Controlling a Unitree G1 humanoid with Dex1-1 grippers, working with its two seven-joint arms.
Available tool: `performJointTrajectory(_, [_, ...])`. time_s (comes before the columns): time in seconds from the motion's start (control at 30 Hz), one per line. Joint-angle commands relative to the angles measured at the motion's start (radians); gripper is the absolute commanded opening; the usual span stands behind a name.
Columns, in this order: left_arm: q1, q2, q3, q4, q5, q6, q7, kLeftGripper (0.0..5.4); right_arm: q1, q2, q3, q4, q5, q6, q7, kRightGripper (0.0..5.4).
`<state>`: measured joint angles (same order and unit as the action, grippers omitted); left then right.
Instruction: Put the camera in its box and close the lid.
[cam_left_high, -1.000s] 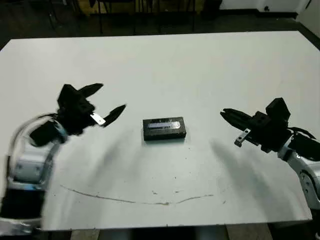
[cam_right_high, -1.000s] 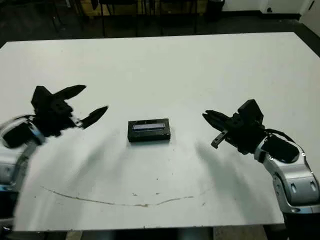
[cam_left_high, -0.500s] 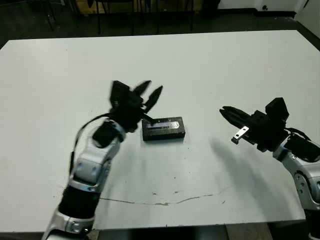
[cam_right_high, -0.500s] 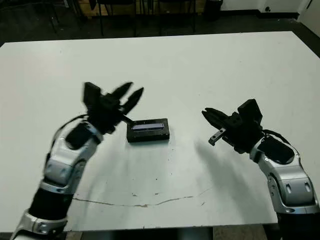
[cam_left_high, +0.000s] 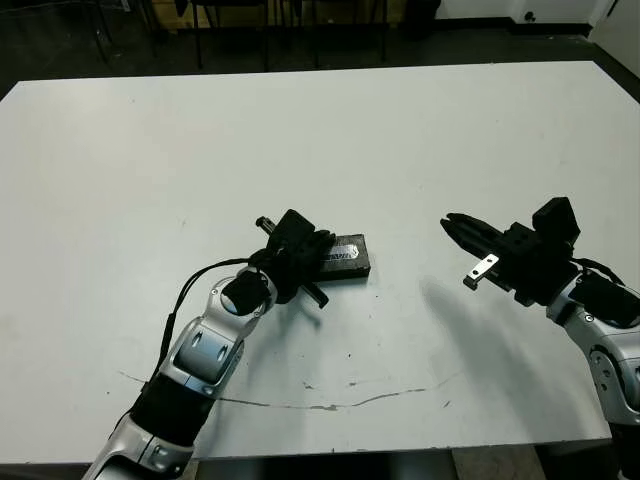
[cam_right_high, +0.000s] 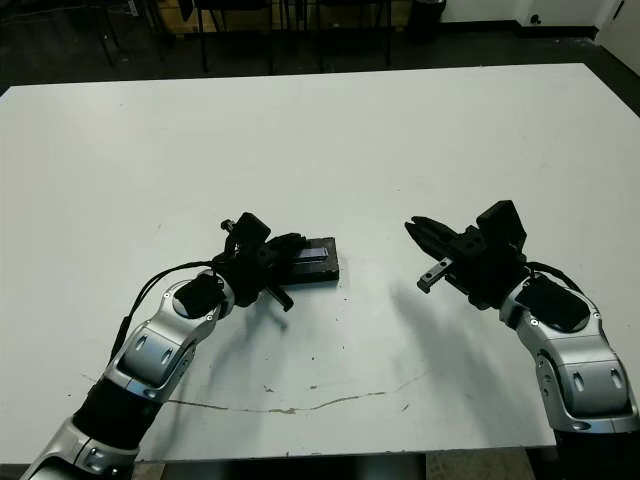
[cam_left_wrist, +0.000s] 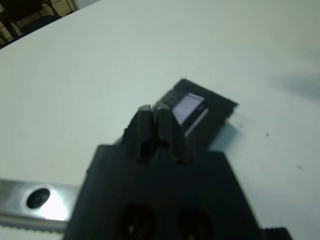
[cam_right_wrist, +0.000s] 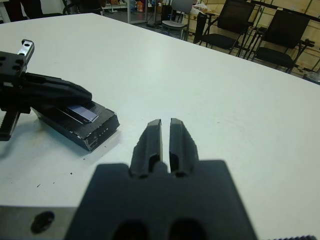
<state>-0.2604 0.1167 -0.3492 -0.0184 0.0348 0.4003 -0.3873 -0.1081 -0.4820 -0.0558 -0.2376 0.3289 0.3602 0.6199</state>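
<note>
Half a second on, the left tool (cam_left_high: 318, 243) had dropped from above the bench (cam_left_high: 330, 130) onto the left end of the lid (cam_left_high: 350, 255), its two black fingers pressed together with no gap visible between them. The right tool (cam_left_high: 458, 224) had scarcely shifted, hanging above the bench well apart from the lid, to its right, its fingers likewise pressed together and holding nothing.

At the middle of the white bench, the lid lay flat as a black rectangular cover, its pale silvery-lavender strip (cam_right_wrist: 82, 113) facing up. Whatever sat beneath the cover could not be seen, and neither the white-lined tray nor the slim black device showed in any view. The cover's long axis ran left to right across the bench, roughly parallel to the near edge, with its right end turned slightly away from the robot. The strip ran along that same axis.

From the left wrist camera, the closed fingers (cam_left_wrist: 152, 127) pointed at an angle to the cover's long axis, their tips resting over its near end. From the right wrist camera, the left tool lay across the cover's far end.
</note>
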Motion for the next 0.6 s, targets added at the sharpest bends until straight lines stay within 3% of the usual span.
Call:
performJointTrajectory(0.03, [0.063, 0.049, -0.009, 0.038, 0.015, 0.075, -0.021, 0.02, 0.013, -0.014, 0.0, -0.003, -0.005, 0.025, -0.002, 0.0])
performJointTrajectory(0.23, [0.066, 0.064, 0.001, 0.006, 0.005, 0.097, -0.039, 0.02, 0.015, -0.016, 0.002, -0.009, -0.005, 0.038, 0.001, 0.0])
performJointTrajectory(0.4, [0.09, 0.06, 0.051, -0.081, -0.049, 0.076, -0.048, 0.02, 0.018, -0.014, 0.001, -0.003, -0.006, 0.023, 0.009, 0.0])
performJointTrajectory(0.6, [0.183, 0.053, 0.178, -0.237, -0.177, -0.101, -0.065, 0.02, 0.023, 0.001, -0.006, -0.002, 0.001, 0.018, 0.002, 0.0])
